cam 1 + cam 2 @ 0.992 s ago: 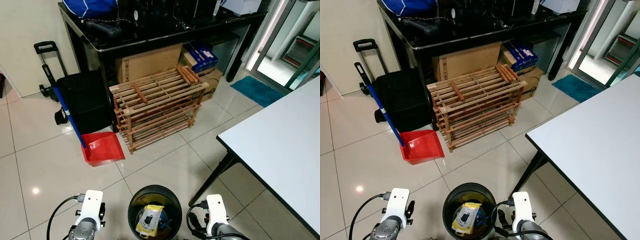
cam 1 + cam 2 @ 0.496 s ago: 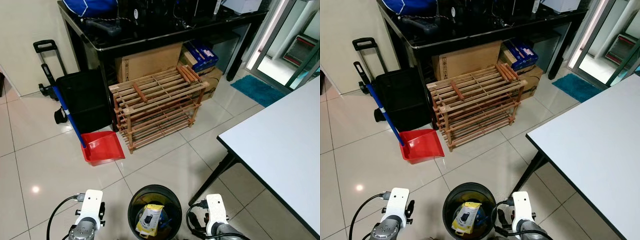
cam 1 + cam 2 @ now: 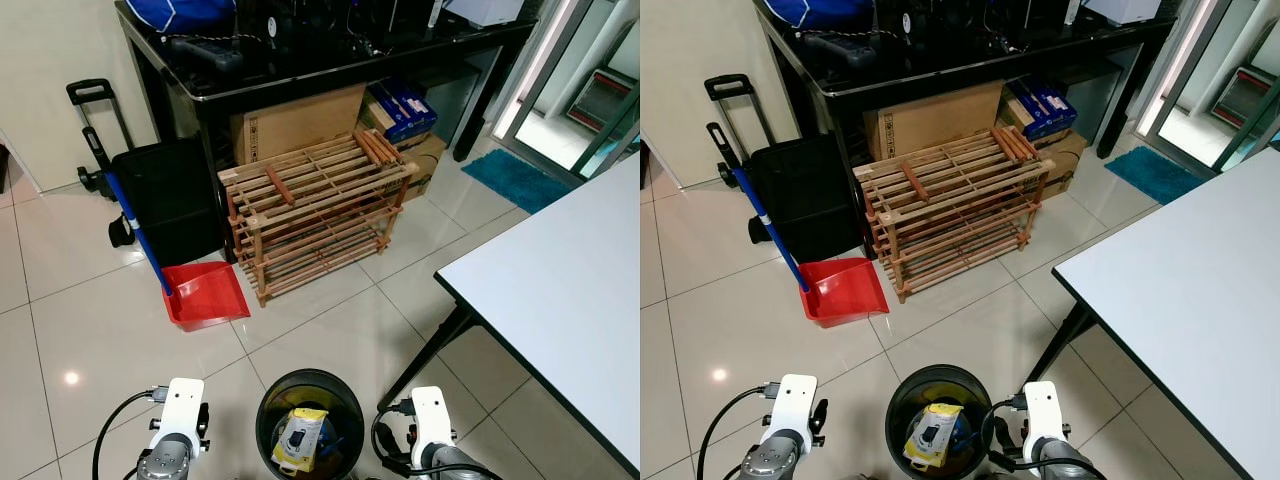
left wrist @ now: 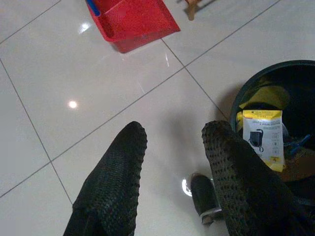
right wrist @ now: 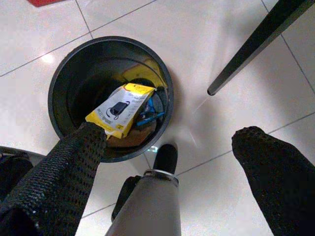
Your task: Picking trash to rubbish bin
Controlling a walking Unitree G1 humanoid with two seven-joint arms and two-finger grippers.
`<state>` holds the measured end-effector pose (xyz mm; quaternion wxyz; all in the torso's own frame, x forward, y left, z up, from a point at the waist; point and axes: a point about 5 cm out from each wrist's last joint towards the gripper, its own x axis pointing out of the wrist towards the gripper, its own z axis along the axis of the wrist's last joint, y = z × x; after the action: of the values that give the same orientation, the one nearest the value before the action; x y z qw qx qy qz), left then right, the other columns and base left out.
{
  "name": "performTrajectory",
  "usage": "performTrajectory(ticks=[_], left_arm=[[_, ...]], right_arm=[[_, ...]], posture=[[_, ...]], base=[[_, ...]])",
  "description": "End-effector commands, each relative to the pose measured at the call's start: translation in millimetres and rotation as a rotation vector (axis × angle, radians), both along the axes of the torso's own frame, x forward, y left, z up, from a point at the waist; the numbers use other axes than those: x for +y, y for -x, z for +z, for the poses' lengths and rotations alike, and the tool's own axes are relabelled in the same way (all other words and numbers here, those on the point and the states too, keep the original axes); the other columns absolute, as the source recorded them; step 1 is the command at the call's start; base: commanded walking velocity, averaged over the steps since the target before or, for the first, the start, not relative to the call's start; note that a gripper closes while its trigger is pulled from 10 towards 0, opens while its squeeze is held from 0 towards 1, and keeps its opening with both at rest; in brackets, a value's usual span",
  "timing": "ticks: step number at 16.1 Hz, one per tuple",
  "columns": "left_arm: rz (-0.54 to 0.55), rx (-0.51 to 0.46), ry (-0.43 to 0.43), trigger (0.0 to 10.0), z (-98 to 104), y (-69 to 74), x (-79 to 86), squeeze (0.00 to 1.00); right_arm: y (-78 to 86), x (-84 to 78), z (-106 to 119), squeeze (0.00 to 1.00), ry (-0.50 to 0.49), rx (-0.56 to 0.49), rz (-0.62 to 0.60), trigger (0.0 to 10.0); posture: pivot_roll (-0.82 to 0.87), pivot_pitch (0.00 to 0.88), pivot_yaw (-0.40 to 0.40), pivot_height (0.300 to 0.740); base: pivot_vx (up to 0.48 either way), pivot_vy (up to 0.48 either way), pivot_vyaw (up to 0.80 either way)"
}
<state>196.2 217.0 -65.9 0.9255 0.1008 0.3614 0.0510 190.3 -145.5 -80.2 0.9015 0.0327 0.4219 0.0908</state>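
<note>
While both arms hang low at the bottom of the frame, the round black rubbish bin [image 3: 309, 422] sits between them on the glossy white tiled floor [image 3: 80, 310]. Inside it lies a flat yellow-and-white packet [image 5: 120, 109] with a printed black item on its face. The left gripper [image 4: 172, 162] holds its knobbly, rubber-textured jaws apart with nothing between them; the right gripper [image 5: 167, 162] is spread wide and empty above the bin's rim. At centre stands a slatted wooden rack [image 3: 315, 210], with a red plastic dustpan [image 3: 205, 295] lower left of it. A glossy black table [image 3: 330, 50] spans the top, cardboard boxes [image 3: 300, 125] beneath. A white table [image 3: 560, 290] fills the right.
</note>
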Motion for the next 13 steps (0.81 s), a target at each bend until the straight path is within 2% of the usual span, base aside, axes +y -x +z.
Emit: performTrajectory(ticks=[1,13], left_arm=[[0.021,-0.004,0.003,10.0,-0.3,-0.3,-1.6,0.0],[0.039,-0.007,0.016,10.0,-0.8,0.5,-2.3,0.0]], right_arm=[[0.6,-3.4,-0.5,0.0,-0.001,0.009,-0.015,10.0],[1.5,-2.9,-1.0,0.0,-0.008,0.016,-0.015,10.0]], posture=[[-0.01,0.089,-0.066,0.74],[-0.01,0.088,-0.067,0.74]], base=[[0.0,0.0,0.0],[0.0,0.0,0.0]])
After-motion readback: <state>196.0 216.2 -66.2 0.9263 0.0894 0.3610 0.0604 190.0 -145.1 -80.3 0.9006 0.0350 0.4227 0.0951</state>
